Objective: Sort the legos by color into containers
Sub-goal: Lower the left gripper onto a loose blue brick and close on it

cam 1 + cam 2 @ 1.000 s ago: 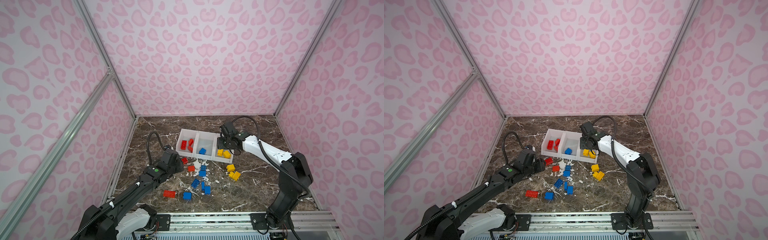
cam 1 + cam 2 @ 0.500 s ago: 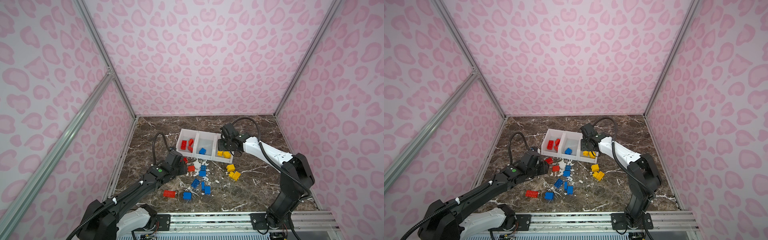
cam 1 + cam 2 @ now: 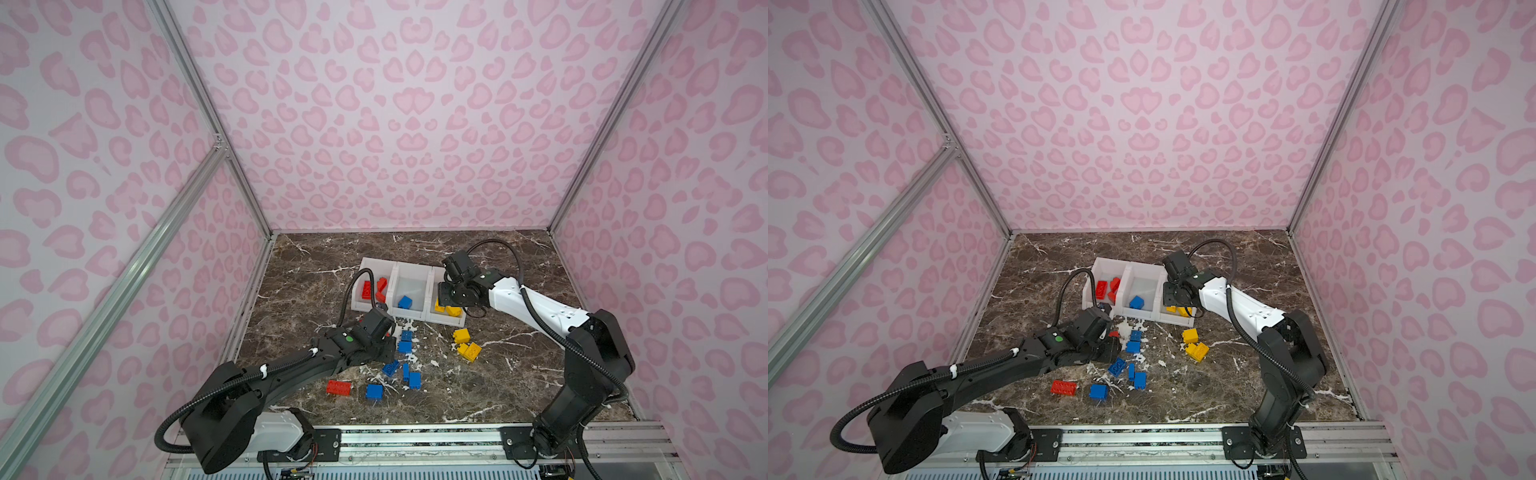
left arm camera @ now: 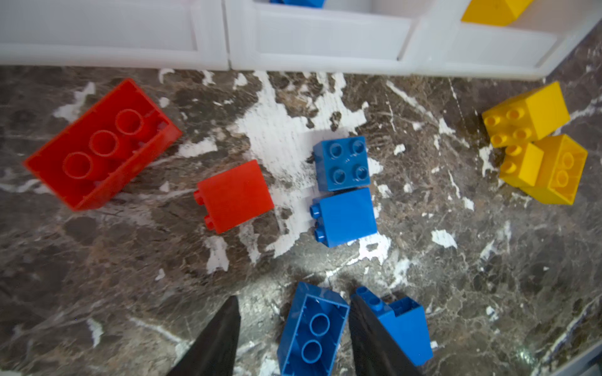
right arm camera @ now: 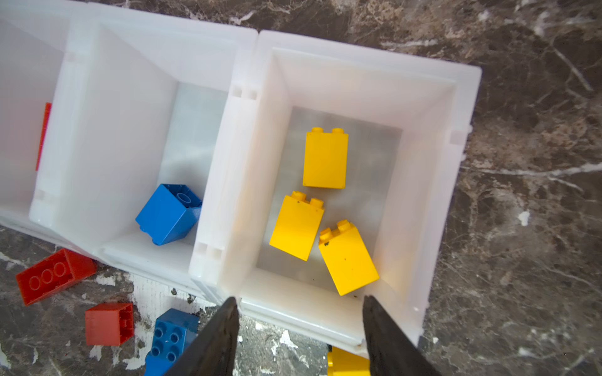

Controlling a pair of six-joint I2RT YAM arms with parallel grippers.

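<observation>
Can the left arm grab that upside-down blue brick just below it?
Probably yes: the left tool is open with the upside-down blue brick between its fingers. A second blue brick sits close outside one finger and may get nudged.

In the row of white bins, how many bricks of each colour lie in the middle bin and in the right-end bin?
Blue studded plastic bricks, middle white plastic bin: 1
Yellow studded plastic bricks, right-end white plastic bin: 3
Total: 4

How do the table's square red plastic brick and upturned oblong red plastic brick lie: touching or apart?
Apart: left wrist view shows marble between square brick and oblong brick.
</observation>
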